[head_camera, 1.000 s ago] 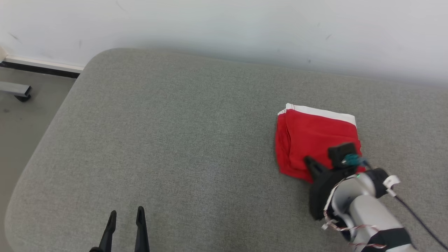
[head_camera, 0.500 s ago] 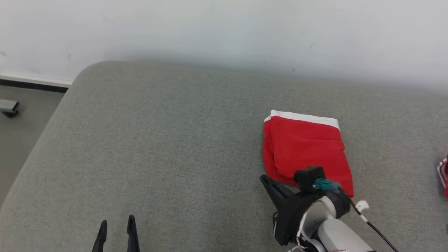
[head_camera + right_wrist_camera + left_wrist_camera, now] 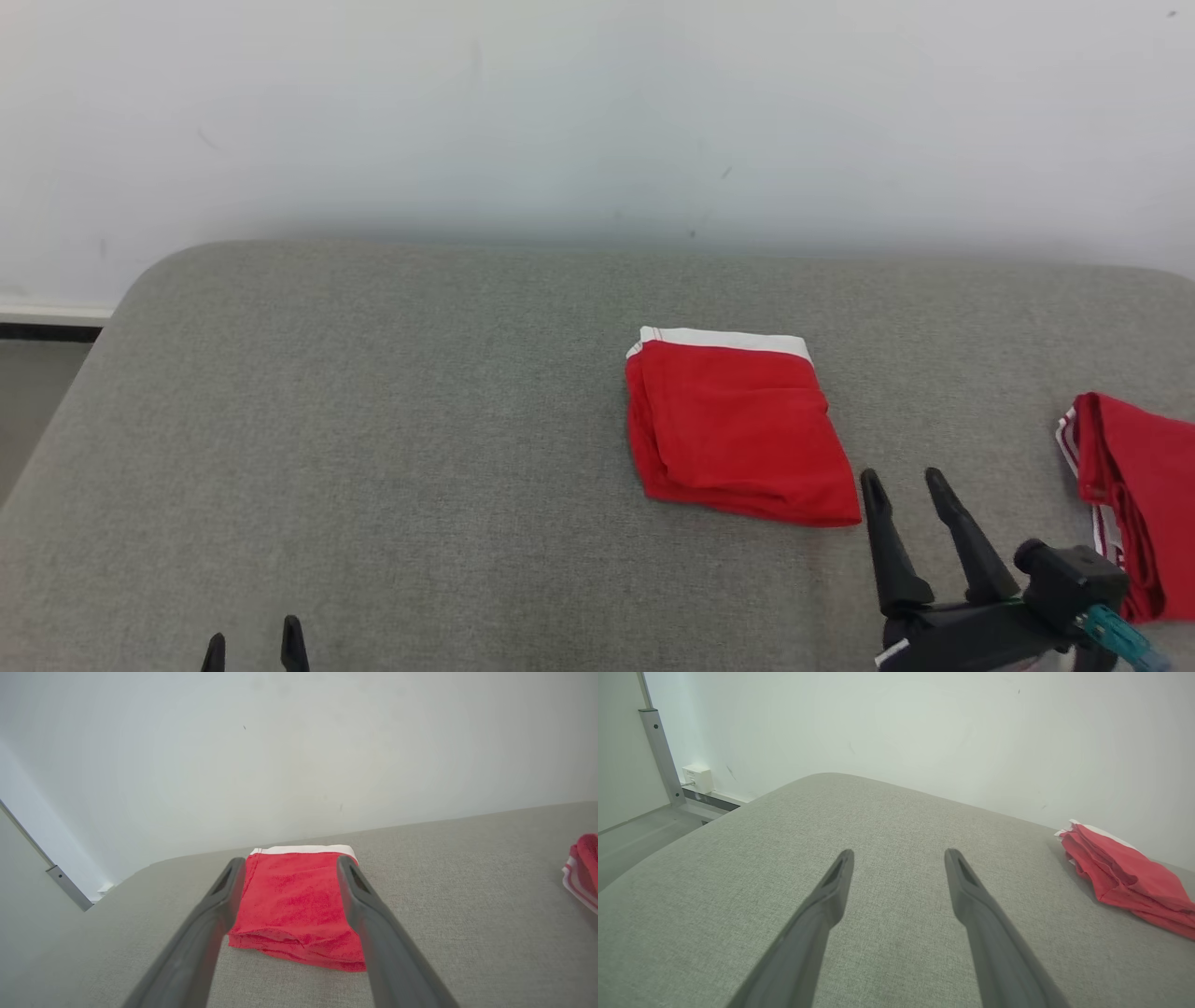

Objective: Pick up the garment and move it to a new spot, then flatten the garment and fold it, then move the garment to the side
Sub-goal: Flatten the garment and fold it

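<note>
Grey padded fabric surface (image 3: 373,420) carries a folded red cloth garment with white waistband (image 3: 733,429); right tool (image 3: 902,476) gapes empty beside it, left tool (image 3: 899,854) also spread, empty.

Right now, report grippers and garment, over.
Left gripper open, empty. Right gripper open, just clear of folded red shorts. Shorts flat on grey cushion. Second red garment far right, nothing in the way.

Two long, dark, tapering fingers (image 3: 892,551) are seen on the right gripper (image 3: 903,478) at the lower right of the head frame, joined by a black base (image 3: 971,630). A black boxy module (image 3: 1069,577) with a teal connector (image 3: 1116,637) is mounted beside it. The left gripper (image 3: 253,637) is shown as pointed black tips at the lower left.
</note>
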Available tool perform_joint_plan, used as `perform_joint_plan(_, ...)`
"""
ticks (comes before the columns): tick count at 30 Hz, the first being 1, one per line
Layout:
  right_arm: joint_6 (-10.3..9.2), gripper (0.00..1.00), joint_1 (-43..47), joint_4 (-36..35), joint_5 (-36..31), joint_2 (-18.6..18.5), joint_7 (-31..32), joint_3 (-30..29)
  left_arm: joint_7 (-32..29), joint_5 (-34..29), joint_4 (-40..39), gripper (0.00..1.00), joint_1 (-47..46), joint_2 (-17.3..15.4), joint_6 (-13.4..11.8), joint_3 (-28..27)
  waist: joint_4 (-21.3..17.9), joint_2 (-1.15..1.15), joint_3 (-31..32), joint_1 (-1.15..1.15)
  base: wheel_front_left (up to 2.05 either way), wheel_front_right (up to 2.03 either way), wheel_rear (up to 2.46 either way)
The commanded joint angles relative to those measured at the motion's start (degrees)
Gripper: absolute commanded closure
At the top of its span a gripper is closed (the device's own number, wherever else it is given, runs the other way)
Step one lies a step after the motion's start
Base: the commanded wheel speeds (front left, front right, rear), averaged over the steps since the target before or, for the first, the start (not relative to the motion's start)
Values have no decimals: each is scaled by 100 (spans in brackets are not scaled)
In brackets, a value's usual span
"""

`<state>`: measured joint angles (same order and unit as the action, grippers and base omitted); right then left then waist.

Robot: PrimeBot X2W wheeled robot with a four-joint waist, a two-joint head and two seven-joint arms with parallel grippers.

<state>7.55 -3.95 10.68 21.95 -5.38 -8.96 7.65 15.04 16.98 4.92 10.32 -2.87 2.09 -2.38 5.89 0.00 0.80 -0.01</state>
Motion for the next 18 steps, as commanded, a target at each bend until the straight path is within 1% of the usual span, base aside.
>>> perform_joint_plan(1,-16,0,160,-134,-61,-13,6,-118,16,-73,14,0,64,-1,55,-60,-234,0,146,1,0,0,0)
perform_joint_plan(5,-16,0,516,-430,-316,-59,148,-496,16,-133,52,0,93,1,145,-162,-417,0,222,1,0,0,0)
perform_joint_plan(8,-16,0,691,-463,-391,-124,228,-616,16,-160,80,0,120,0,185,-191,-532,0,290,1,0,0,0)
perform_joint_plan(12,-16,0,881,-302,-369,-184,227,-606,16,-260,153,0,167,0,270,-171,-661,0,428,1,0,0,0)
perform_joint_plan(18,-16,0,952,-8,-256,-260,178,-496,16,-278,273,0,244,-1,339,-115,-736,0,555,1,0,0,0)
